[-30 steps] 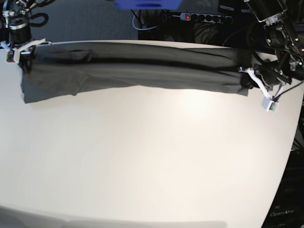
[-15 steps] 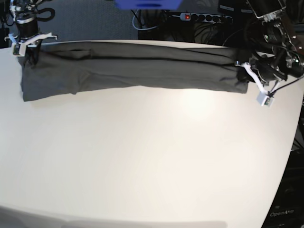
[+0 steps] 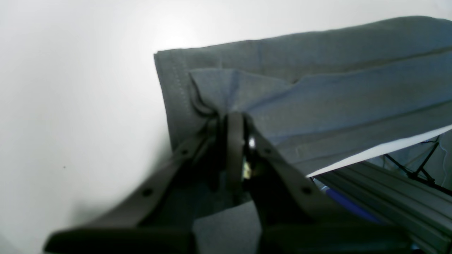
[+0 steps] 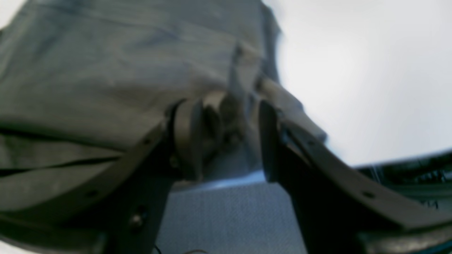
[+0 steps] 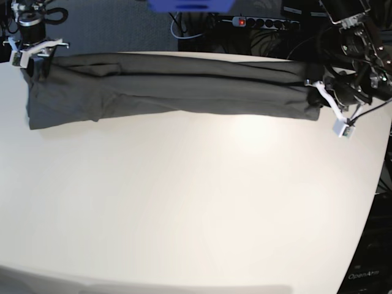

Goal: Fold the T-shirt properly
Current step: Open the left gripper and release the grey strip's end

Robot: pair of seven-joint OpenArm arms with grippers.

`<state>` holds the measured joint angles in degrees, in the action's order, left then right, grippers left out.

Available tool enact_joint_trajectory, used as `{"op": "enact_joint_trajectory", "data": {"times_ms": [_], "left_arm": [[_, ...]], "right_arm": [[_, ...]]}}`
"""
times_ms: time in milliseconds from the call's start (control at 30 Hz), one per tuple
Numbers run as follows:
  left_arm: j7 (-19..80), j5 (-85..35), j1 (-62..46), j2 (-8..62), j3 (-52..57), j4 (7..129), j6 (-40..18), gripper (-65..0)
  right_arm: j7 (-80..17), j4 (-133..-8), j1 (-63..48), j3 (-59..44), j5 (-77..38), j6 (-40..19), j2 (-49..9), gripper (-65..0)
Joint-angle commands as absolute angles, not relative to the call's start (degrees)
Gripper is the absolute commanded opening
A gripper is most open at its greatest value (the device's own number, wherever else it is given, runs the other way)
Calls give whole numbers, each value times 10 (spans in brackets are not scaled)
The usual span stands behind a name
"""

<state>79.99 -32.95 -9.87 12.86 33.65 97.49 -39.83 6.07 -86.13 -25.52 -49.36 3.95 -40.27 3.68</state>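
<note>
The dark grey T-shirt lies folded into one long strip along the table's far edge. My left gripper is at the strip's right end in the base view. The left wrist view has that gripper shut on a puckered fold of the T-shirt near its stitched hem. My right gripper stands at the strip's far left corner. In the right wrist view its fingers stand apart, so the right gripper is open, with a loose bunch of the T-shirt rising between them.
The white table curves away at its right edge. Behind it lie a power strip with a red switch, cables and a blue object. A dark rack stands at the lower right.
My right gripper's jaws have come apart and that arm has drawn slightly back at the strip's left corner. The left gripper keeps its grip and has barely shifted.
</note>
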Motion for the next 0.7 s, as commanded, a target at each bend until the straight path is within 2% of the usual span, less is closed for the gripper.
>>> {"op": "enact_joint_trajectory", "data": {"times_ms": [0,167,500,667], "left_arm": [[800,-336,-95,137,341,982,-400,-624],[800,-336,-95,137,341,982,-400,-624],[800,-336,-95,137,342,982,-400,-624],[800,-336,-94,137,338,982,-400,-624]], "right_arm": [[78,-870,-249,-506,27,-400,33,-376],[78,-870,-230,-546,28,-400,43,-308],[78,-873,-226,-561,25,-400,40,-205],[78,-873,-224,-561,26,-400,40,-203]]}}
